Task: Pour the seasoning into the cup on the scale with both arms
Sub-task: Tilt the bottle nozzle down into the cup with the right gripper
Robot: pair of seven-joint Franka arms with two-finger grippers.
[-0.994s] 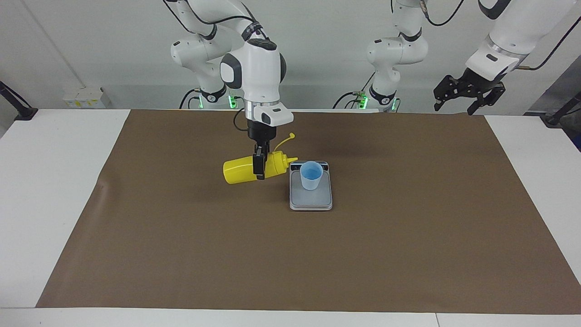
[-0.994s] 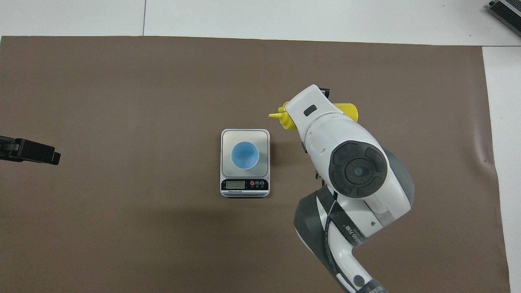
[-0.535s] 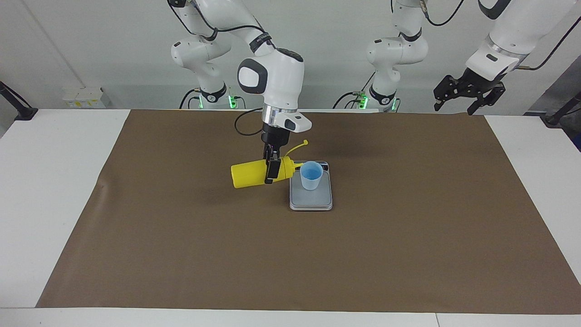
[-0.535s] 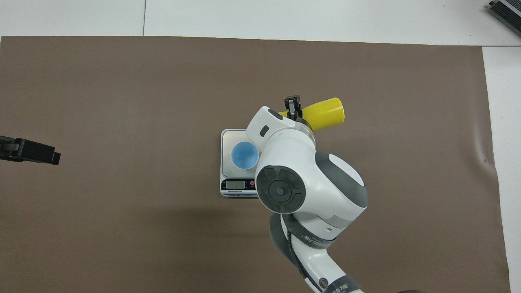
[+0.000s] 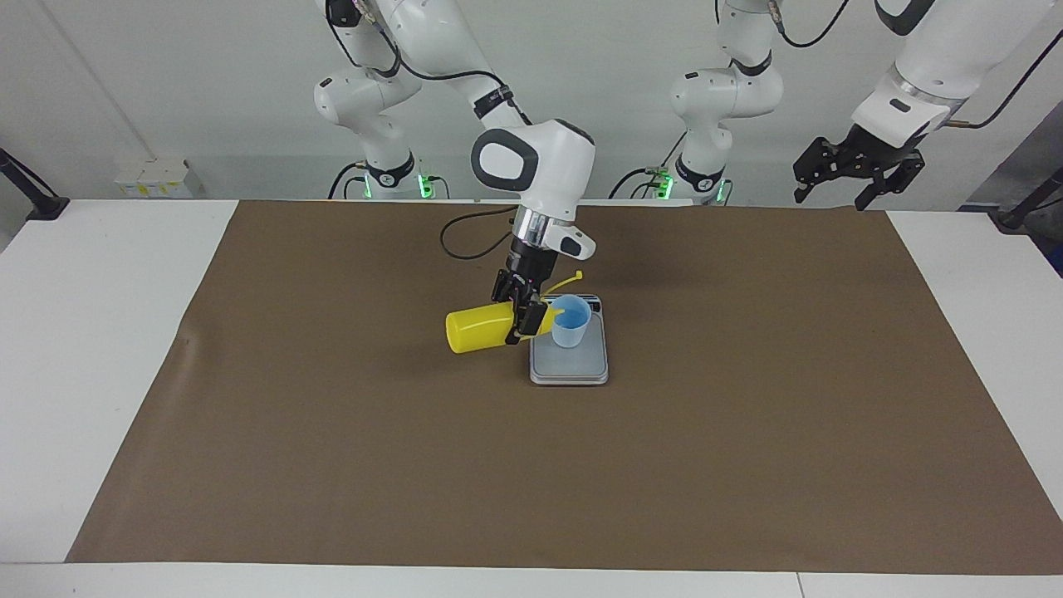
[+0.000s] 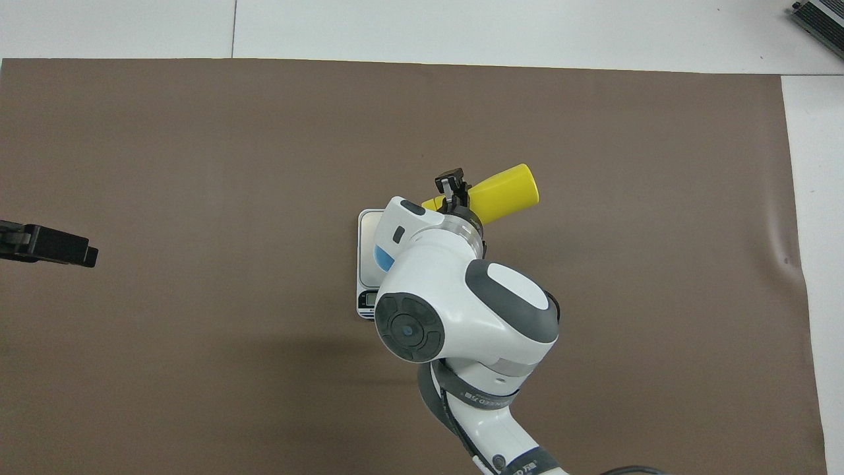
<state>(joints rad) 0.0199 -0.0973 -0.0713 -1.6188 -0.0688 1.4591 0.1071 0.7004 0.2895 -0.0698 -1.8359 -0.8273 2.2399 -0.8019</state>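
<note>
Facing view: seasoning (image 5: 477,328) over cup (image 5: 571,322)

We see two glossy white jointed arms (image 5: 531,166) with rounded shells, dark grey joint caps and bands, one band lettered in white. Black cables loop along them. Green lights glow at the bases. Each ends in a black linked two-finger gripper (image 5: 855,170).
</note>
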